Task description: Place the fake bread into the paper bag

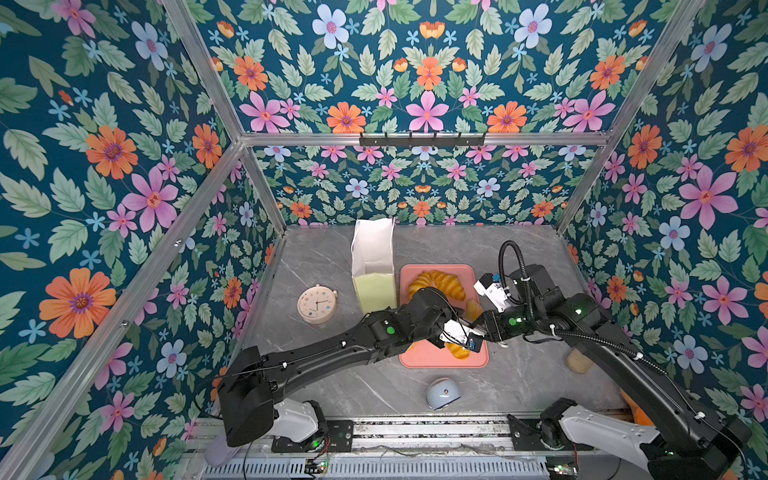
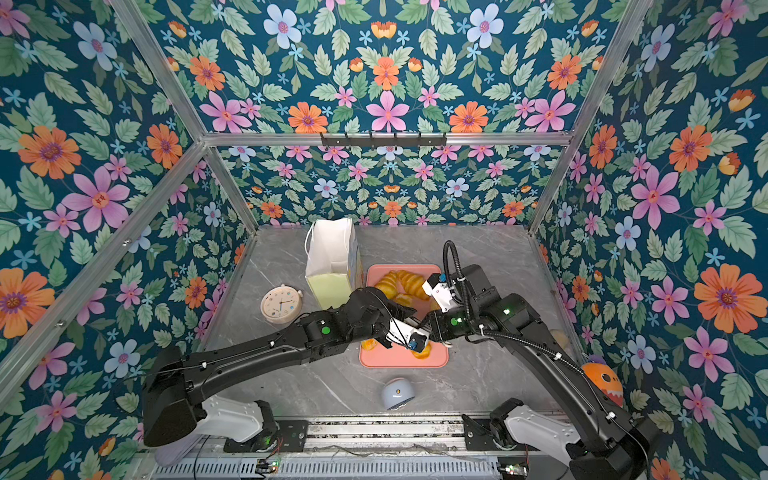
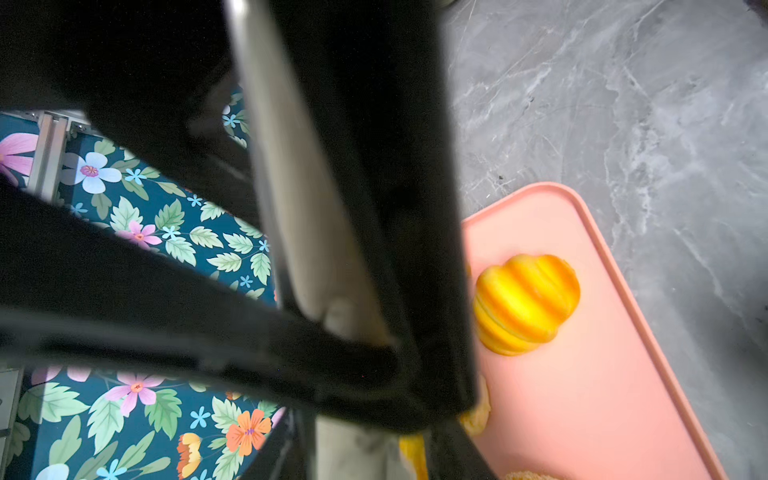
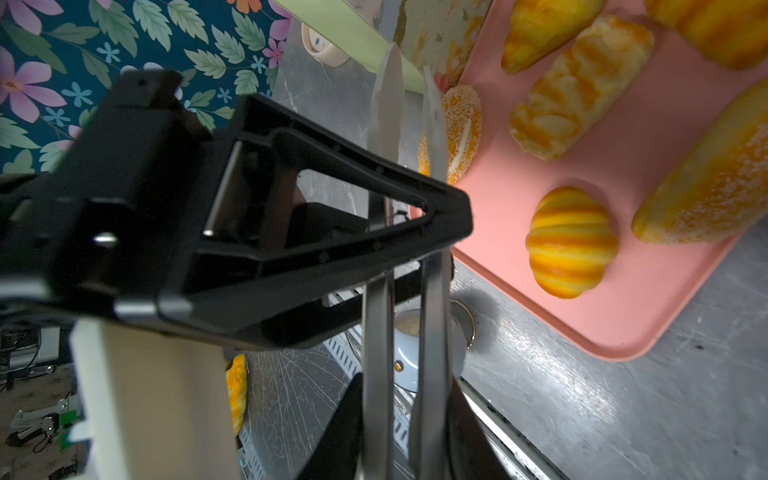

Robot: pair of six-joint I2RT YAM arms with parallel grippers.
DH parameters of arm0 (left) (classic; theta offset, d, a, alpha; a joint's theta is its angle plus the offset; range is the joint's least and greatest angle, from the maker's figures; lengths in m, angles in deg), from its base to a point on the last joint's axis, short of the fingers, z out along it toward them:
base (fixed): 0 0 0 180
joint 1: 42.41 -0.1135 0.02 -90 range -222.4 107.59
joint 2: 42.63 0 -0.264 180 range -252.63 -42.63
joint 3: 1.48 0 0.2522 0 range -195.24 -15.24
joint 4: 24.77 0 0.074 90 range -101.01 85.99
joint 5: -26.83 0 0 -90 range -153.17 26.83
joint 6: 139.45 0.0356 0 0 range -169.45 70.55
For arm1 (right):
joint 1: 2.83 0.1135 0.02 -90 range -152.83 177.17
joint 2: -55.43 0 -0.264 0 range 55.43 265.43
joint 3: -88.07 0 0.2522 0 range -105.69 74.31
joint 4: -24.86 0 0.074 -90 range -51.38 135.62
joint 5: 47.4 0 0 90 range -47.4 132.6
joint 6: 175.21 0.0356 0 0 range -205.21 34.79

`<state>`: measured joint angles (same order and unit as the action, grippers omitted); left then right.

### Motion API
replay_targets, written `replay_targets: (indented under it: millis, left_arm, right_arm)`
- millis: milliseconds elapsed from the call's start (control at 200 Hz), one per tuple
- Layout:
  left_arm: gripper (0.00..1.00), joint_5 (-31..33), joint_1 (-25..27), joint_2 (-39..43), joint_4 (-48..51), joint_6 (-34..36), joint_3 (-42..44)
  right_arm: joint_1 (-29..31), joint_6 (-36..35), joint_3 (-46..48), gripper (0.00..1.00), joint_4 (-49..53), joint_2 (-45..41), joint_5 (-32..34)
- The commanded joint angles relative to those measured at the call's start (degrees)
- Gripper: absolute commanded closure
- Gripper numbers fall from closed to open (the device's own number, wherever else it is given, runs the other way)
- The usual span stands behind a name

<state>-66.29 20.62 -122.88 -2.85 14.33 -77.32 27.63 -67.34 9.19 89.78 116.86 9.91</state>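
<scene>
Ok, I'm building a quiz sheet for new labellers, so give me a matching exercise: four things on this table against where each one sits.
1. paper bag
2. clock
3. pink tray
4. pale blue dome

A. nearest the front edge of the table
B. holds the fake bread
C. farthest left of the four
D. upright, just left of the tray

Pairs: 1-D, 2-C, 3-B, 4-A
</scene>
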Motion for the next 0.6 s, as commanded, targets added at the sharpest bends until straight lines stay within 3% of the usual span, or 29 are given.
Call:
replay_targets:
  millis: [0,120,435,595]
  left_arm:
    - [0.45,-2.6,-0.54,1.69,1.29,-1.28,0.66]
    - [0.38,-4.5,-1.02,4.38,1.42,-2.43,2.41]
    - [0.35,-8.44,-5.09,12.87,-1.39,-7.55,7.35]
    - [0.35,-11.43,-9.17,15.84,-6.22,-13.63,9.77]
  right_arm:
    - [-0.35,-0.28,0.04,0.73,-1.71,-0.56,-1.57]
    - [-0.4,-0.61,0.0,0.74,-1.24,-1.04,-1.55]
    - [-0.99,-1.55,0.19,0.75,-0.06,-2.0,-1.13]
    - [-1.16,-2.56,-1.64,0.74,4.18,-1.61,3.89]
